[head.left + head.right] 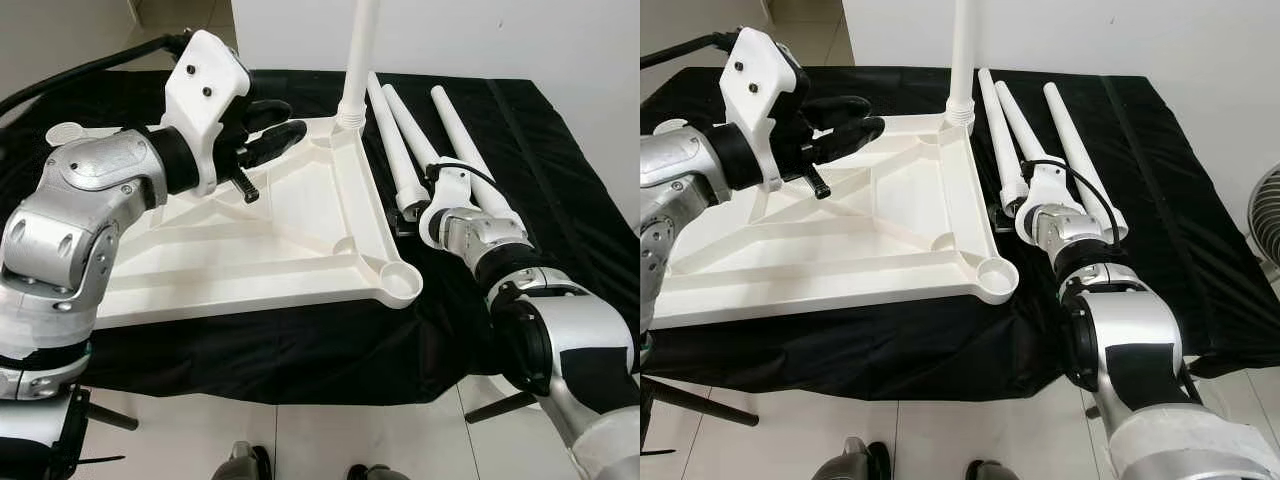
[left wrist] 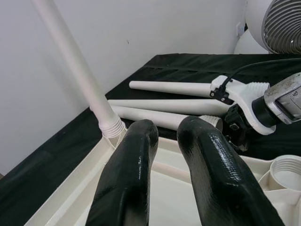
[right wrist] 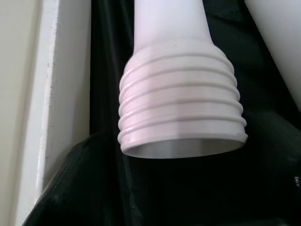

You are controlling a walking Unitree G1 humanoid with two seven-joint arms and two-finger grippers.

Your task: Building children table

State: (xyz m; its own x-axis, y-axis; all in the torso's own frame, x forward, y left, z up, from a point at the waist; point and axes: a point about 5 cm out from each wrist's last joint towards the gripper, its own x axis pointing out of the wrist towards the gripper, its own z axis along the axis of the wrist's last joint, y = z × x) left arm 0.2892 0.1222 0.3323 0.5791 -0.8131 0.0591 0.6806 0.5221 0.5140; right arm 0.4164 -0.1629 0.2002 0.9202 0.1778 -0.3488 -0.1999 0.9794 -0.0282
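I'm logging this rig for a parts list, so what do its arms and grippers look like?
Both arms are silver metal with rounded joint housings and black bands. The left gripper has a white plastic mount with dark screw holes and thick glossy black fingers. The right gripper has a white housing with a thin black cable looped over it.

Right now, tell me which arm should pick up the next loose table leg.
Right. The right gripper is already at the threaded end of the nearest loose leg on the black cloth. The left gripper hovers over the upturned tabletop, farther from the legs.
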